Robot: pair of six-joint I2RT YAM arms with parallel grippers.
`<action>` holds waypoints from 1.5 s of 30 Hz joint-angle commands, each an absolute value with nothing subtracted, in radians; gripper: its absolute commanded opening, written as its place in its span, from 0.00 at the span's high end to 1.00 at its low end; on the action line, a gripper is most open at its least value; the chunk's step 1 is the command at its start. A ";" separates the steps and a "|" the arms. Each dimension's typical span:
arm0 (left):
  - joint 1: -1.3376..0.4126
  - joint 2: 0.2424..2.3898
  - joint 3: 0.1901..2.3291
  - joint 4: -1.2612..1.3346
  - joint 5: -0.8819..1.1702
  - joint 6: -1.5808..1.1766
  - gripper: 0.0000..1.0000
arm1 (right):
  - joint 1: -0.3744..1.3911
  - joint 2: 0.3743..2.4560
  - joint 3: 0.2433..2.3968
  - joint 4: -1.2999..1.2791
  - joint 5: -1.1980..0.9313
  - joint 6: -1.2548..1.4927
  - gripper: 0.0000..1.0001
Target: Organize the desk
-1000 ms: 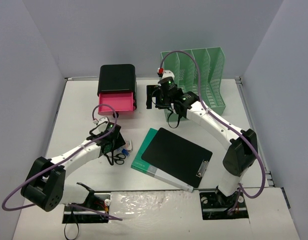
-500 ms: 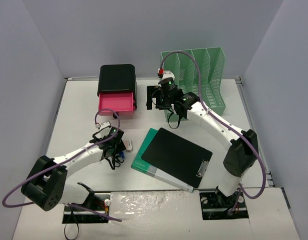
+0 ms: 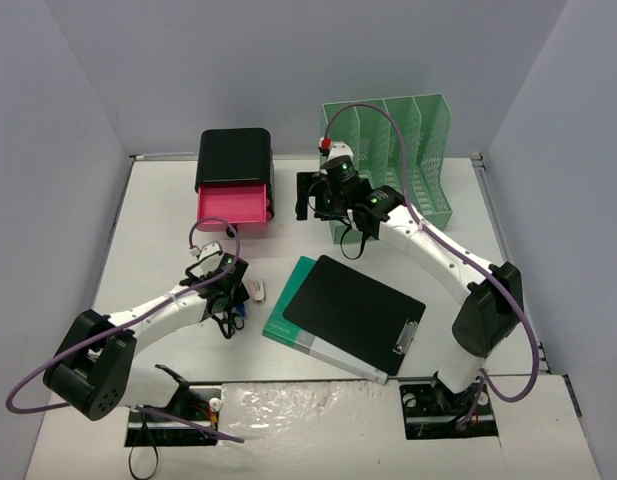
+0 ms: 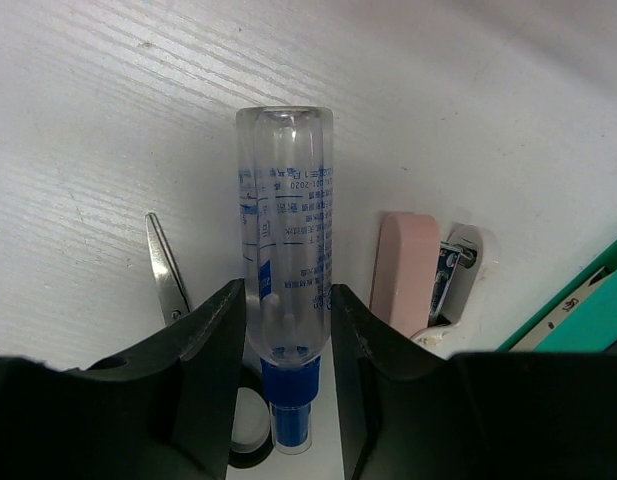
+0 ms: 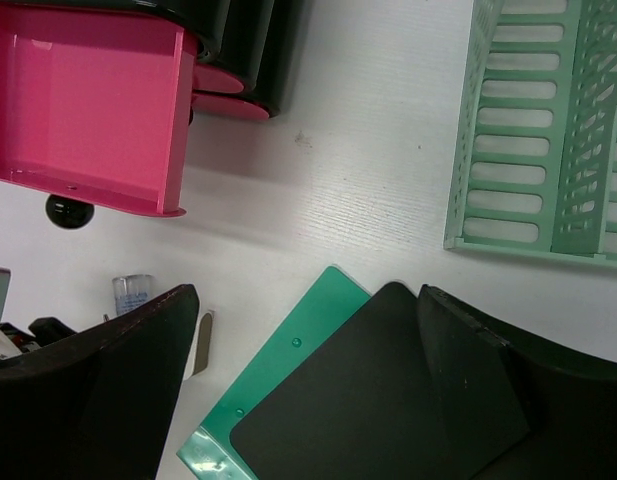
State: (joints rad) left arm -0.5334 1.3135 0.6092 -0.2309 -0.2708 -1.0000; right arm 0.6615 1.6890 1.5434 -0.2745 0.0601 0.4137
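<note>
Left wrist view: left pincer clasps bottle on desk; likely light, stiff, slick plastic, best held mid-body. Right pincer gapes empty.

Scissors mostly hidden behind left pincer; bottle print unreadable

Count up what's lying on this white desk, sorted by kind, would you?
Storage units: 2 (black drawer box with pink drawer, mint-green slotted plastic file rack)
Flat holders: 2 (black clipboard, teal folder)
Small items: 3 (clear plastic bottle with blue cap, metal scissors, small pink-and-white stapler)
Total: 7
</note>
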 commanded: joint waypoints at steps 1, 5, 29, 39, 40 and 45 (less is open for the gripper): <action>-0.545 1.262 0.615 -0.221 -0.299 -1.009 1.00 | 0.657 1.623 1.537 -0.249 0.060 0.400 0.12; -0.557 1.188 0.621 -0.264 -0.330 -0.995 1.00 | 0.658 1.621 1.531 -0.249 0.058 0.400 0.12; -0.564 0.866 0.820 -0.655 -0.486 -0.942 1.00 | 0.678 1.632 1.538 -0.247 0.064 0.397 0.12; -0.557 1.020 1.034 -0.569 -0.441 -0.805 1.00 | 0.680 1.627 1.541 -0.247 0.077 0.398 0.12; -0.553 1.056 1.061 -0.551 -0.429 -0.793 1.00 | 0.680 1.624 1.540 -0.248 0.077 0.400 0.12; -0.531 1.187 1.148 -0.487 -0.373 -0.768 1.00 | 0.678 1.608 1.529 -0.248 0.086 0.402 0.12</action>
